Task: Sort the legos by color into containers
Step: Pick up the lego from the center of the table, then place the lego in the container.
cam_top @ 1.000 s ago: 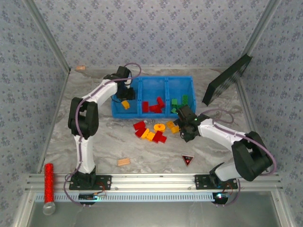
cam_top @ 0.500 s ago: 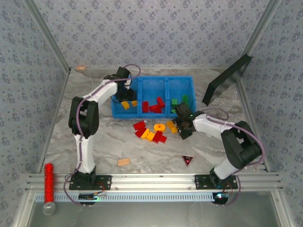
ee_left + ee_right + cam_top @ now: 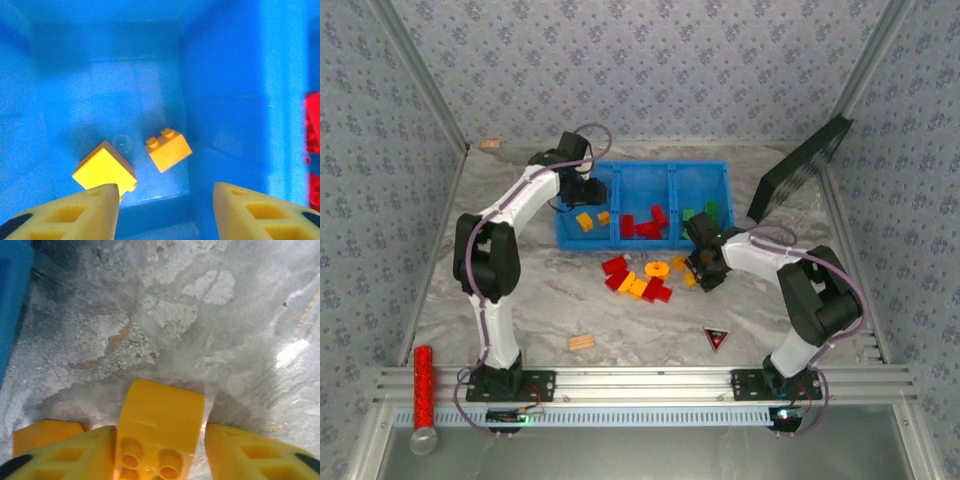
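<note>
**Item:** yellow curved plastic brick (image 3: 162, 405). It lies on the grey marbled counter (image 3: 200, 300), near the blue plastic bin (image 3: 590, 241), on the side towards the arm bases and by its right compartment.

**Right tool** (image 3: 160, 429): pads either side of this brick, closing but not yet pinching it. The brick looks to be resting on the counter. An orange plastic brick (image 3: 42, 435) sits just beside one finger.

**Handling (judged):** light, rigid and glossy. It is likely to twist or slip if gripped on the rounded face, so hold it squarely on the flat side walls.

**Left tool** (image 3: 165, 195): spread and empty, above the bin's left compartment, where a yellow smooth-faced brick (image 3: 105, 167) and a yellow studded brick (image 3: 168, 149) lie.

**Other stock:**
- red bricks (image 3: 645, 225) in the middle compartment
- green bricks (image 3: 705, 213) in the right compartment
- yellow ring (image 3: 657, 269) loose on the counter
</note>
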